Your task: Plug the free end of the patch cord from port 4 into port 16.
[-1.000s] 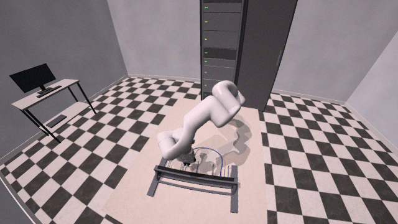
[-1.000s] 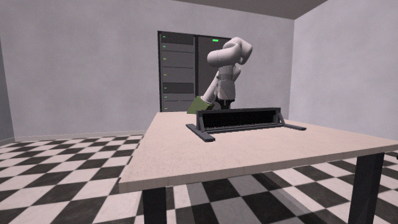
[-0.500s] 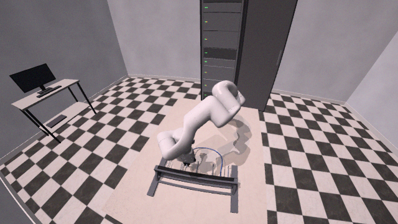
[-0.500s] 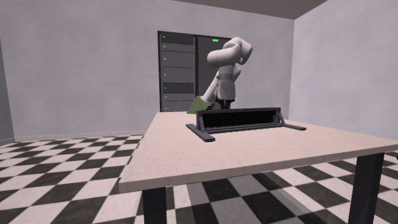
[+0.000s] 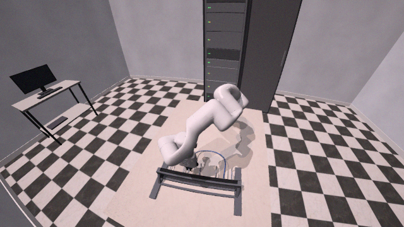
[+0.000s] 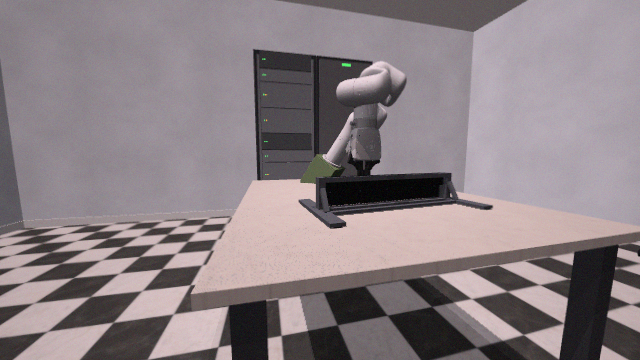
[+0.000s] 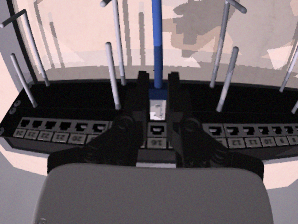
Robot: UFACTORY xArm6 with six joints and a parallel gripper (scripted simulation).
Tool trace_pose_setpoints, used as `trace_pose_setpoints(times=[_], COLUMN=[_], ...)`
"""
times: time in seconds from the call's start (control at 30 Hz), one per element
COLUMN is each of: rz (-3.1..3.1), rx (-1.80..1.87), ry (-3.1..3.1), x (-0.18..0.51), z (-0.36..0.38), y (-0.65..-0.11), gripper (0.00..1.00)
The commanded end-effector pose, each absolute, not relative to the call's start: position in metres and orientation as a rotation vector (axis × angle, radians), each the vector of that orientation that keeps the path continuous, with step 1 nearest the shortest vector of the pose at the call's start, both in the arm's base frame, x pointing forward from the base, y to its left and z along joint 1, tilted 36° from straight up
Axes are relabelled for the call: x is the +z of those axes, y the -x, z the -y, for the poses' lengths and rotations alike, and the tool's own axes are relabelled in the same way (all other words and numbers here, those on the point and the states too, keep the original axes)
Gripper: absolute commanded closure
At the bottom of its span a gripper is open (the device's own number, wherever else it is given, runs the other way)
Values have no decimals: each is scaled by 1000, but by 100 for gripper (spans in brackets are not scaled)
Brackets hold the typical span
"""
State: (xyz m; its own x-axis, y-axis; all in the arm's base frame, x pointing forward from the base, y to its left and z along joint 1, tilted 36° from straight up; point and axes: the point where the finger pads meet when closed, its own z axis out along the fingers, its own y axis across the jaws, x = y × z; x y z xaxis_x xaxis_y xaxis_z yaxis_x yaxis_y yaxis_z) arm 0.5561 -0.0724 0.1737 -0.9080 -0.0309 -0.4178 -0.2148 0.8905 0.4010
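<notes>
One clear plug (image 7: 158,109), pinched between my jaws, blue cord (image 5: 225,164) (image 7: 158,45) trailing toward twelve o'clock in the wrist view, port 16 (image 7: 157,130) at six, its opening uncovered, in the rack (image 5: 199,180) (image 6: 384,177) (image 7: 60,100) on the tabletop (image 5: 252,202) (image 6: 400,240).

Top view: high above tabletop (image 5: 136,195) (image 6: 400,245), tilted down toward tall cabinet (image 5: 268,47) (image 6: 285,115) at twelve o'clock; far, whole arm (image 5: 202,116) (image 6: 370,90) inside. Exterior view: lower, just above tabletop height, facing cabinet at eleven to twelve o'clock, mid-distance. Both share rack (image 5: 202,181) (image 6: 385,177) (image 7: 65,94), arm, cabinet. Wrist view: closest, behind tool (image 5: 189,167) (image 6: 364,167) (image 7: 158,87), looking down along it at port row.
</notes>
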Motion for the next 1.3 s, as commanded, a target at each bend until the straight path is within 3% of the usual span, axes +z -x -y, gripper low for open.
trace_pose_setpoints(times=[0.0,1.27], rz=[-2650,-2649], rx=[625,625], ry=[180,180], x=[177,181], z=[73,73], y=[-559,-568], gripper=[100,100])
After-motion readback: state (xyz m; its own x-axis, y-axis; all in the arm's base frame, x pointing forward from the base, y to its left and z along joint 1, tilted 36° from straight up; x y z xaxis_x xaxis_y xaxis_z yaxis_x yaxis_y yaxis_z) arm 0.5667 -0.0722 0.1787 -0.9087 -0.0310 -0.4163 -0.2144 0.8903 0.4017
